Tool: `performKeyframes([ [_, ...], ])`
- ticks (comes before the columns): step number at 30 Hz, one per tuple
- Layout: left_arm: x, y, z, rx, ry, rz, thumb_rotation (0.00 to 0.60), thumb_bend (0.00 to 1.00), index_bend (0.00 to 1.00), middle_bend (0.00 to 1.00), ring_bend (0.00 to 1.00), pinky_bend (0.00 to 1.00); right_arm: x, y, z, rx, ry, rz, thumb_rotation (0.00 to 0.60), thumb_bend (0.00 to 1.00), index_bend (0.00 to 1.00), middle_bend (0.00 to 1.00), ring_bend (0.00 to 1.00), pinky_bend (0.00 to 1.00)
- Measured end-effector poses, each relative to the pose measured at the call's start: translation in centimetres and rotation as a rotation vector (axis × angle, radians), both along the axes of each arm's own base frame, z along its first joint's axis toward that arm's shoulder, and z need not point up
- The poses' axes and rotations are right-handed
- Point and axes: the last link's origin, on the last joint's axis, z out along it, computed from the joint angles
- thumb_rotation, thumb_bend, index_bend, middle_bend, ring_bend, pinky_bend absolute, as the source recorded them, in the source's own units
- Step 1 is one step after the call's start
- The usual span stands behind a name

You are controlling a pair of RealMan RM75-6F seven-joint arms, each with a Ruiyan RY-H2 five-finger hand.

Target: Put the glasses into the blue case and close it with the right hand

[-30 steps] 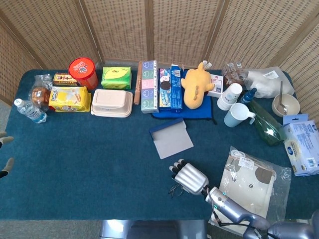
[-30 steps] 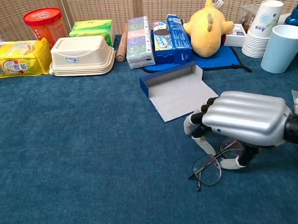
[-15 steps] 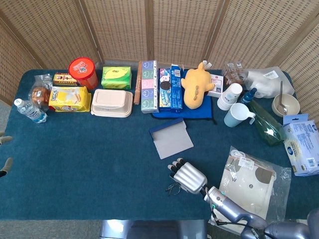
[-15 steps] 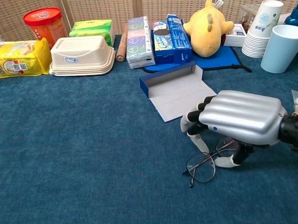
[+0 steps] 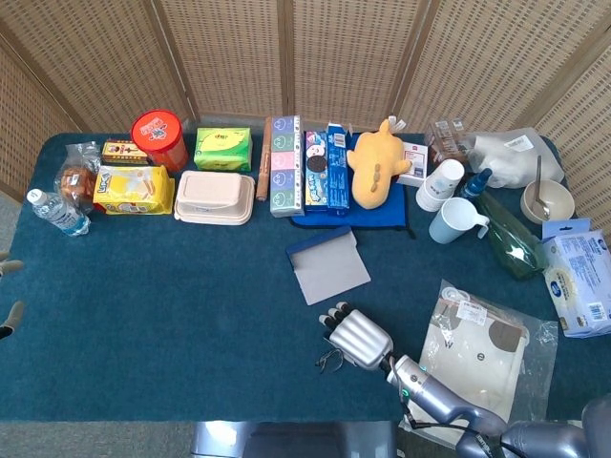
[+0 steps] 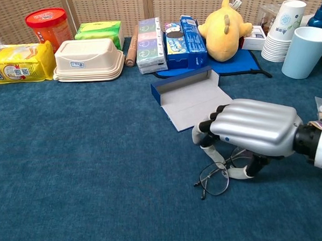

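The right hand (image 6: 252, 132) hangs palm-down over the glasses (image 6: 218, 176), its fingers curled down around the frame; the thumb lies against the left lens's inner rim and a fingertip touches the frame near the bridge, but I cannot tell whether the grip has truly closed. The glasses lie on the blue desk (image 6: 87, 157), their left lens mostly clear of the hand at its 7 o'clock. The blue case (image 6: 189, 96) lies open at the hand's 11 o'clock, close by but apart, its grey inside facing up. In the head view the hand (image 5: 357, 336) sits at 6 o'clock from the case (image 5: 325, 263). The left hand (image 5: 8, 296) shows only as fingertips at the desk's 9 o'clock edge, spread and holding nothing.
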Motion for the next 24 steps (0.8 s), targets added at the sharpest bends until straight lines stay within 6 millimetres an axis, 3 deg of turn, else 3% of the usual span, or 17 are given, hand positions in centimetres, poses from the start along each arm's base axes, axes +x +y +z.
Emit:
performKeyframes([
  [9, -0.2, -0.3, 0.2, 0.006, -0.002, 0.004, 0.600, 0.36, 0.26, 0.20, 0.18, 0.19, 1.0, -0.4, -0.4, -0.005, -0.059, -0.017, 0.600, 0.32, 0.69, 0.34, 0.31, 0.30],
  [24, -0.1, 0.1, 0.1, 0.006, -0.011, -0.015, 0.600, 0.36, 0.26, 0.20, 0.18, 0.19, 3.5, -2.0, 1.6, -0.077, -0.175, -0.047, 0.600, 0.31, 0.69, 0.34, 0.32, 0.30],
])
